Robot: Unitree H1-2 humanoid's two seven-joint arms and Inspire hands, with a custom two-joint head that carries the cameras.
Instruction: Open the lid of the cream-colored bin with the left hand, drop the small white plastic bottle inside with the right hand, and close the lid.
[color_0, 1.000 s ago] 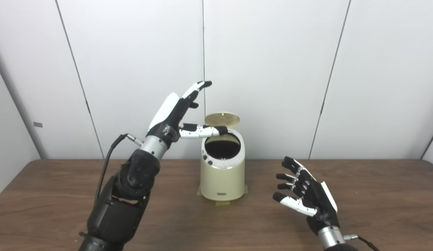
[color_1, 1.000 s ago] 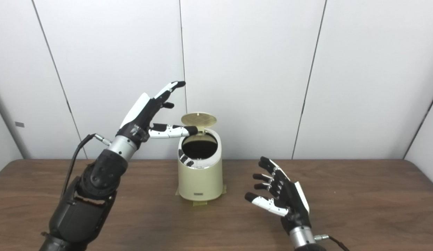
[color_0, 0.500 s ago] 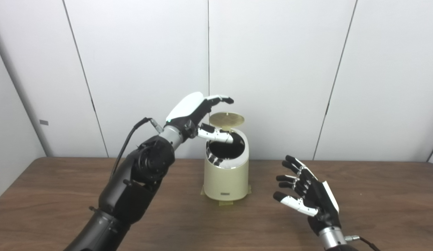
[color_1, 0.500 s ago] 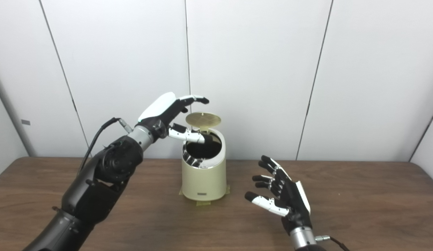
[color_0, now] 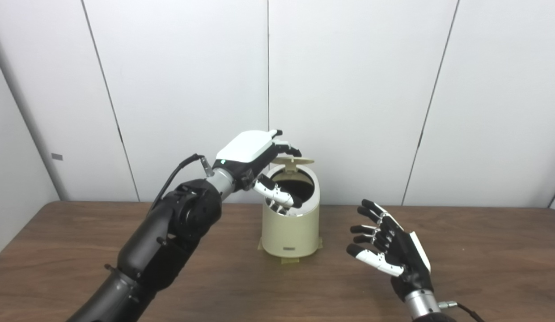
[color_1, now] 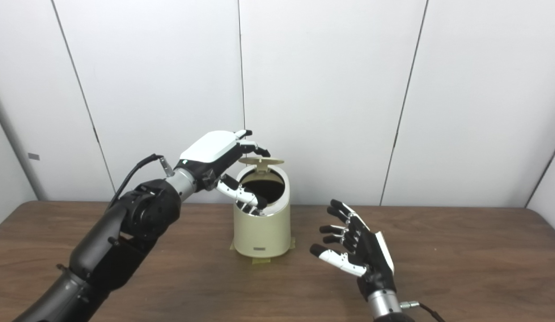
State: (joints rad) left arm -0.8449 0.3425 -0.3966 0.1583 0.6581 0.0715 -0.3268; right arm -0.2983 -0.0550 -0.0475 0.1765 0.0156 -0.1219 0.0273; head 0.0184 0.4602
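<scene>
A: Above the bin's mouth: left robot hand [color_0: 252, 154], fingers spread, fingertips on the half-lowered lid [color_0: 291, 160]

B: Cream-colored bin [color_0: 290, 228]: mid-desk [color_0: 483, 250]. Right robot hand [color_0: 391, 252]: beside it, spread, holding nothing

Both cameras sit side by side at the robot's head, looking forward and slightly down across the wooden table [color_0: 483, 250] toward the white panelled wall [color_0: 349, 89]. The right eye stands a little to the right, so the cream bin [color_1: 261, 228] falls further left in its picture. Both views share almost the whole scene at middling range.
</scene>
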